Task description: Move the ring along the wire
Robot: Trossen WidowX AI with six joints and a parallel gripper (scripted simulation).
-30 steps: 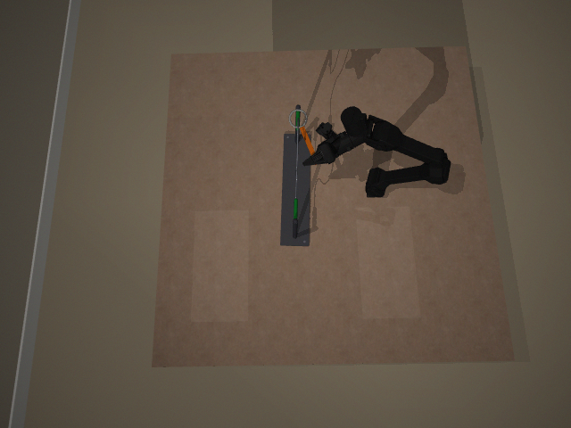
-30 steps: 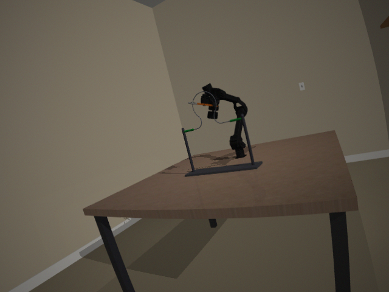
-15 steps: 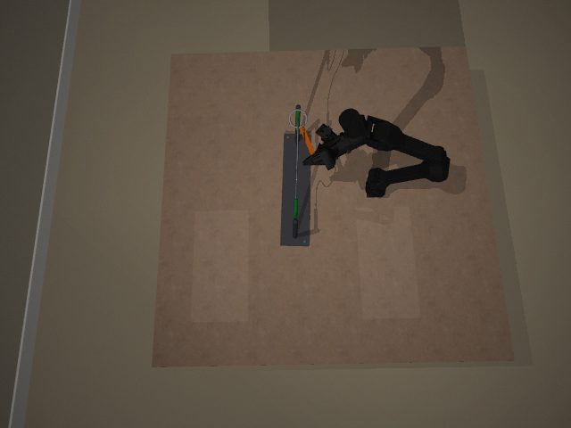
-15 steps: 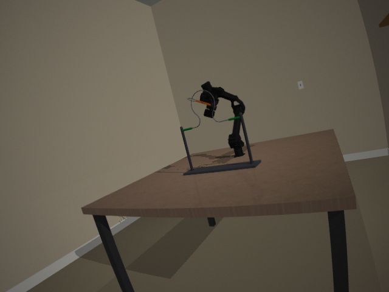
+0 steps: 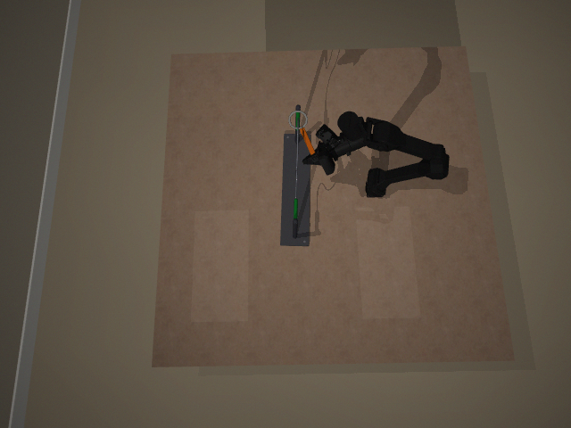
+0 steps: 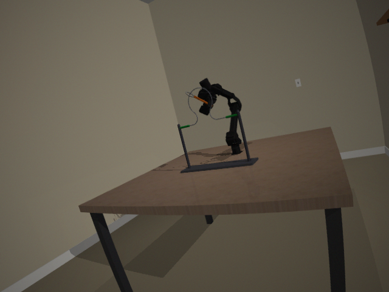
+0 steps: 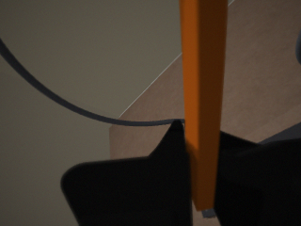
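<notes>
Grasping the orange handle (image 5: 307, 141) (image 6: 200, 100) (image 7: 203, 104) in the hand (image 5: 311, 158) (image 6: 209, 104) (image 7: 182, 125), holding the ring (image 5: 289, 119) (image 6: 186, 93) around the grey wire (image 5: 296, 176) (image 6: 216, 118) (image 7: 94, 116) (well above the bench (image 5: 221, 175) (image 6: 219, 188) (image 7: 263, 85)).

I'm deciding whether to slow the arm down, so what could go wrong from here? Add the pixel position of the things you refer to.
The ring (image 5: 290, 123) (image 6: 186, 92) is at the loop of grey wire (image 6: 201, 87), so a small sideways drift could bring its rim against the grey part.

The gripper (image 5: 312, 157) (image 6: 209, 103) (image 7: 182, 125) grips the orange handle (image 5: 307, 142) (image 6: 200, 99) (image 7: 203, 85) near its end, so a slight turn might swing the ring noticeably.

In the exterior view the gripper overlaps the loop; if it is really that close, it could brush the wire.
</notes>
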